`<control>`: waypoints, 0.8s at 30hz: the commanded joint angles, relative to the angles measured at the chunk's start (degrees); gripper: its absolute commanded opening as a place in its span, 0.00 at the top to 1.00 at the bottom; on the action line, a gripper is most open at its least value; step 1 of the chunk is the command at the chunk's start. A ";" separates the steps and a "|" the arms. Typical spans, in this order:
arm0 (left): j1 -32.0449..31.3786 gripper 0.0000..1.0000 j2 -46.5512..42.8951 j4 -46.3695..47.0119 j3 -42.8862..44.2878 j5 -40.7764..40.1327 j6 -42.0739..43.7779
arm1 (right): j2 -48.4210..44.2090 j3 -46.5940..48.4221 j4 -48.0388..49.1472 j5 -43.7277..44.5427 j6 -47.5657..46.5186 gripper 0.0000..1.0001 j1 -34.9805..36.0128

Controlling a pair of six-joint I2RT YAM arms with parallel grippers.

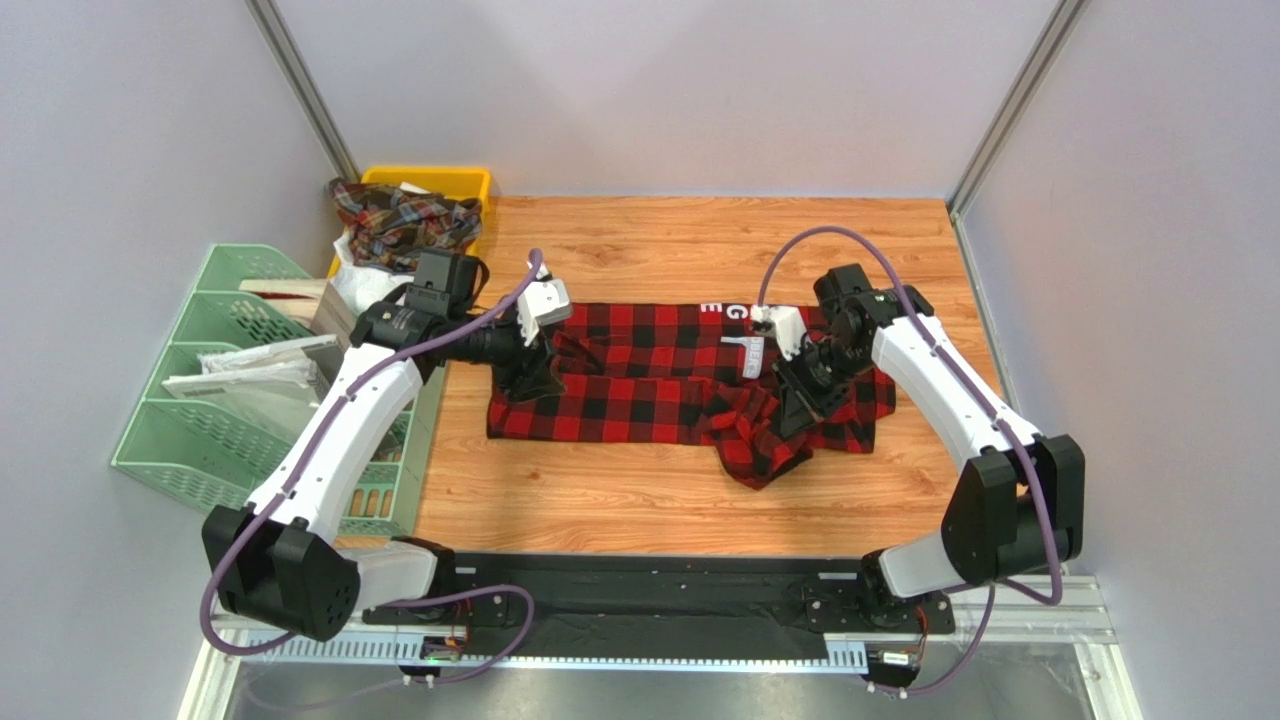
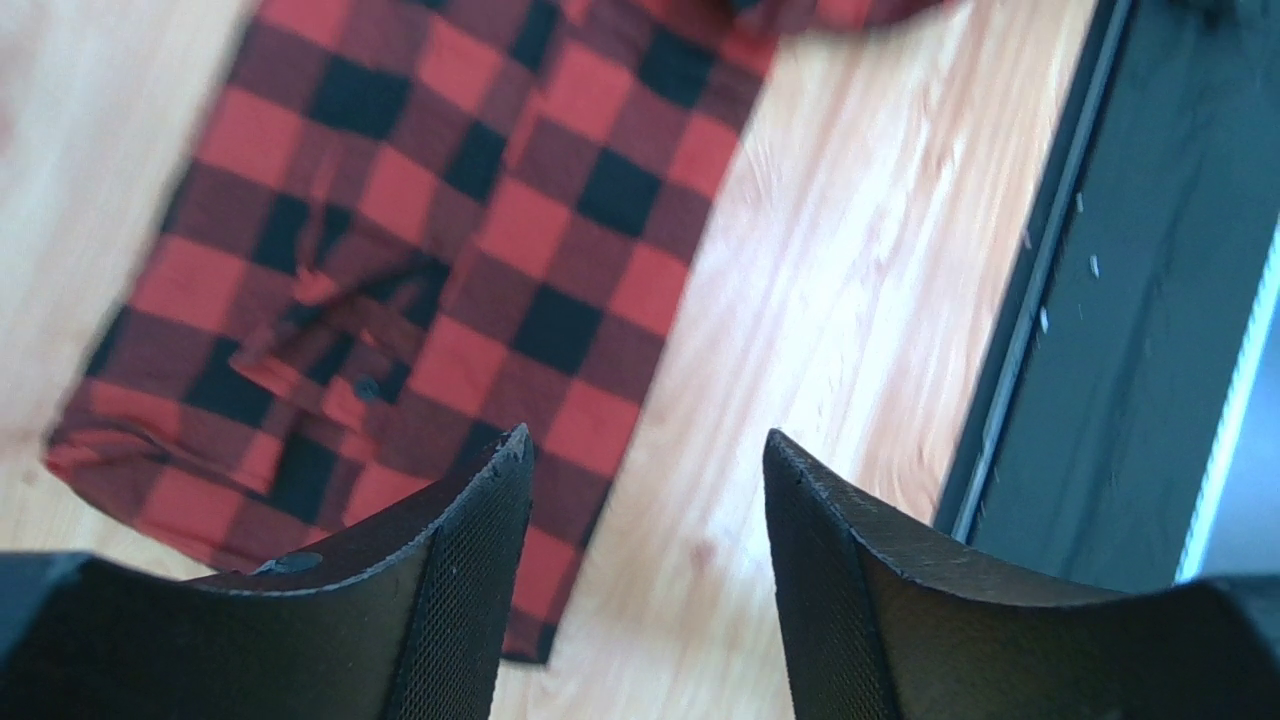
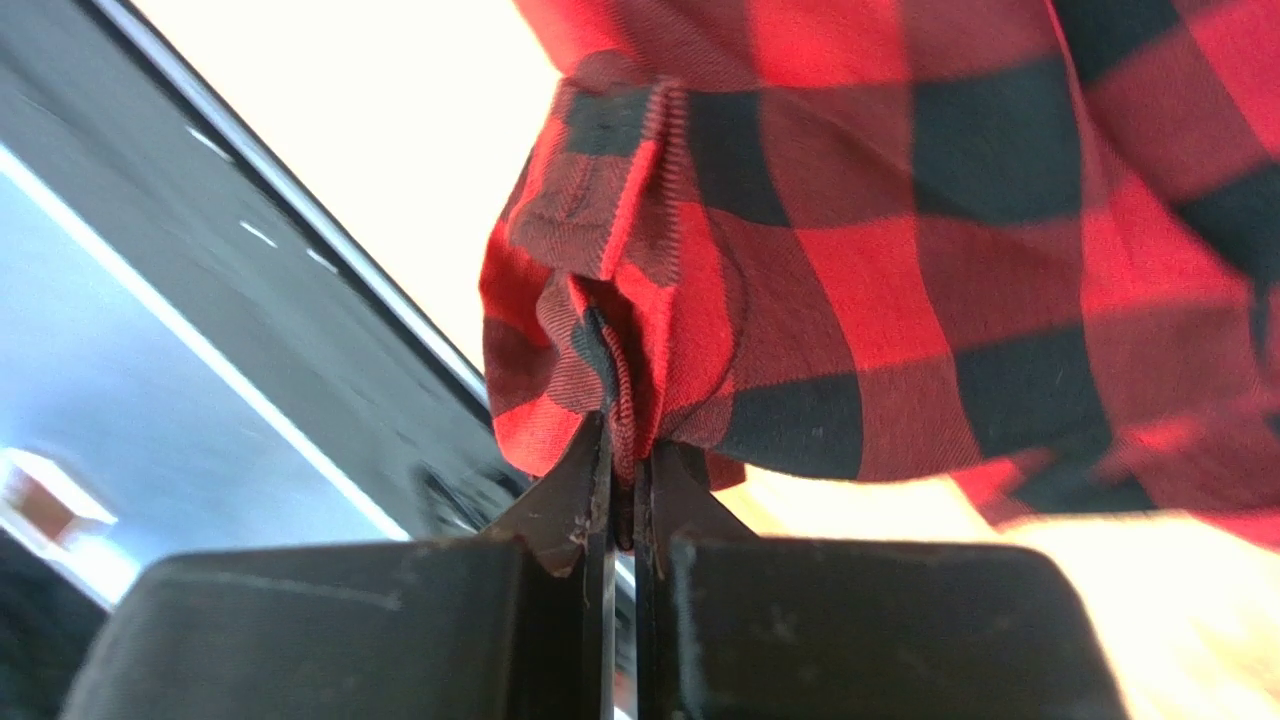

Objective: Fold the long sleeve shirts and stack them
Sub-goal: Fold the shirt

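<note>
Shirt (image 1: 646, 375) tight in right pincer (image 3: 624, 465), left pincer (image 2: 646, 440) agape, empty; plaid cloth (image 1: 398, 218) in bin (image 1: 451, 179)

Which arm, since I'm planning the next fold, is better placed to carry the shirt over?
Probably right. The right fingers are shut on a bunched edge of the shirt, ready to pull. The left fingers are open above its other end, holding nothing.

In the top view the tips of the right gripper (image 1: 790, 402) are buried in the bunched red-and-black shirt (image 1: 646, 375), and the jaws of the left gripper (image 1: 526, 372) cannot be made out. The shirt is cut off by the edges of both wrist views, and the plaid cloth (image 1: 398, 218) at the far left lies crumpled in the yellow bin.
</note>
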 commanded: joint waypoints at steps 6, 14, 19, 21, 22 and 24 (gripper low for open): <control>-14.79 0.33 -8.75 32.64 -9.90 -4.23 -23.64 | 6.06 4.76 10.69 -20.00 29.08 1.00 0.20; -37.12 0.32 3.63 51.57 -12.02 -17.77 -24.88 | 8.26 2.65 11.13 -24.04 32.11 1.00 -2.87; -44.51 0.35 12.33 58.00 -10.18 -23.39 -17.77 | 8.53 2.56 9.82 -26.50 31.41 1.00 -5.16; -44.96 0.40 16.62 57.66 -7.12 -27.07 -16.80 | 8.35 2.21 9.81 -27.38 31.40 0.99 -5.34; -44.96 0.42 17.87 57.30 -5.97 -28.40 -16.53 | 8.18 2.12 9.73 -27.39 31.49 0.99 -5.34; -44.96 0.48 20.42 56.77 -4.21 -29.99 -14.87 | 7.91 1.95 9.73 -27.48 31.49 0.99 -5.25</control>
